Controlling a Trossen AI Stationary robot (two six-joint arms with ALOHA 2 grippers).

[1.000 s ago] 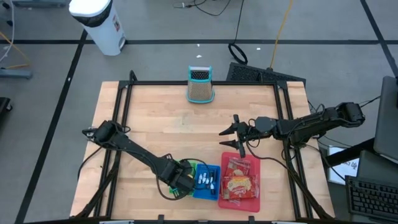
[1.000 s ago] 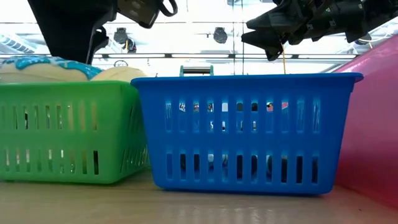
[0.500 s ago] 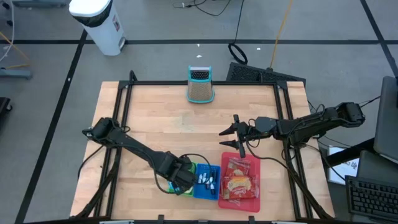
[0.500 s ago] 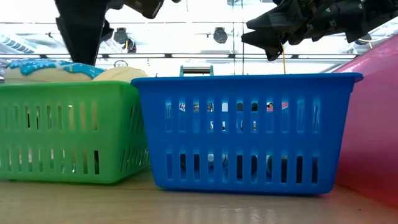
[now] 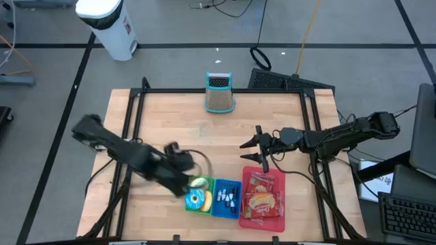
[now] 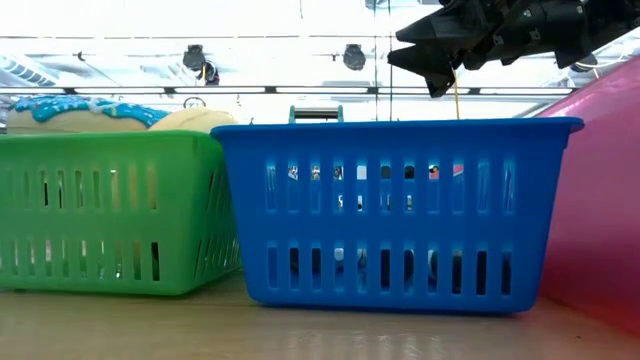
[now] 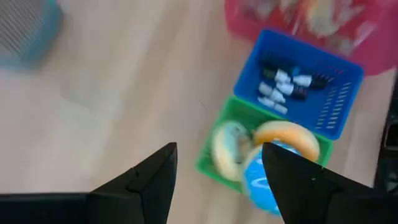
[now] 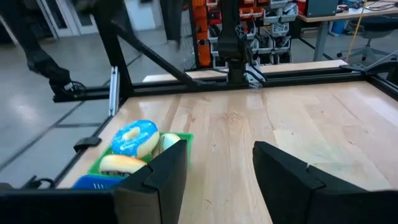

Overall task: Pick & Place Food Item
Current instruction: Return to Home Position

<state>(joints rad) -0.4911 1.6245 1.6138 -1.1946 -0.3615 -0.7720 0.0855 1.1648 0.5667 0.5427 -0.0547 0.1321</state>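
So we've got three bins touching in a row at the near edge of the table: the green bin, the blue bin and the red bin. The green bin has the doughnuts piled in it. We can make out a blue doughnut, an orangey-tan one and a pale one, all crammed together. The blue bin holds small white and dark pieces, and the red bin has snack packets in it. Far side of the table, a teal-trimmed metal grater sits by itself, well apart from the bins.

The left gripper hangs just beside the green bin, up off it, on the side away from the blue bin. Its fingers are spread wide with nothing between them. The right gripper sits out over bare wood just behind the red bin. Its arm reaches in from the right edge and its fingers are also spread and empty.

On what each view gives us, the high and left wrist views let us see down into the bins. The low view just shows slotted walls, though two doughnuts do poke up above the green rim. It also catches only the right gripper, up in the top corner, and the left one doesn't show there at all. The right wrist view sees the green bin from across the table, with the blue doughnut on top.
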